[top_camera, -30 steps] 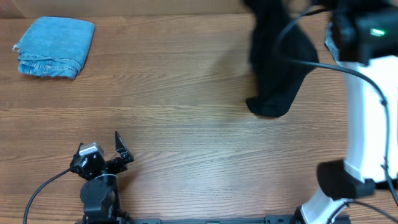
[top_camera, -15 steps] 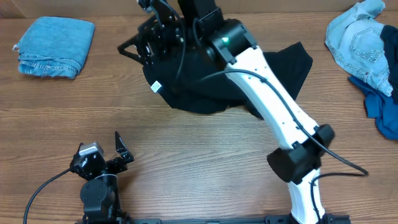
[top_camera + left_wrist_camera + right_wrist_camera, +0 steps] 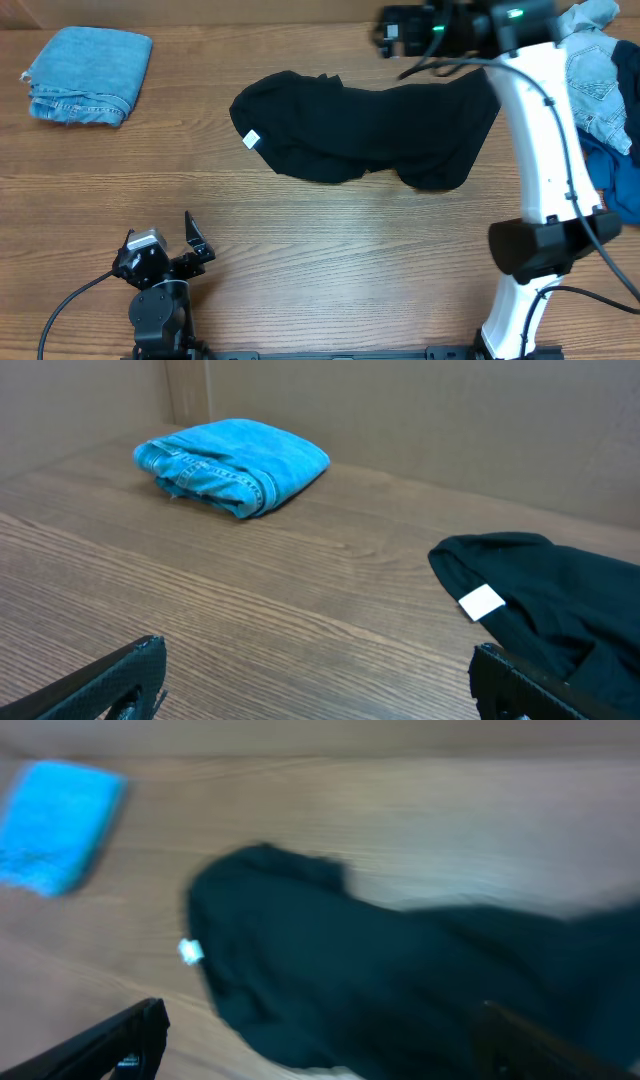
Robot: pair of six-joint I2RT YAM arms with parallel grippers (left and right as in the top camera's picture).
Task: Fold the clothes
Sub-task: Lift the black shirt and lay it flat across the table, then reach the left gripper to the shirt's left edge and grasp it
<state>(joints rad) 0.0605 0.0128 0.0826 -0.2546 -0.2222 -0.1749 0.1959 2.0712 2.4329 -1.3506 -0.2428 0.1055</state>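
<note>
A folded light-blue denim piece [image 3: 88, 76] is lying at the far left corner of the wooden table [image 3: 300, 240]. Nothing is touching it.

The left gripper [image 3: 315, 690] is sitting low at the near edge of the table, on the left side. Its two fingers [image 3: 120, 680] are standing wide apart with nothing between them but bare wood. In the left wrist view, the black T-shirt [image 3: 370, 125] is lying ahead and off to the right, well apart from these fingers. Its small white tag [image 3: 251, 140] is showing on the left end of the shirt.

The black T-shirt is lying in a loose, crumpled heap in the middle of the table, a bit toward the far side. It is stretching from the tag end on the left to a wider end on the right.

The right gripper [image 3: 320, 1050] is hanging in the air near the far edge of the table, over the back of the shirt. Its fingers [image 3: 110, 1045] are spread wide and are not pinching anything. In the blurry right wrist view, the shirt is lying below and ahead of the fingers, not touching them.

At the far right, loose light-blue denim pieces [image 3: 590, 70] are lying in a pile. A royal-blue garment [image 3: 610, 170] is lying just in front of them.
</note>
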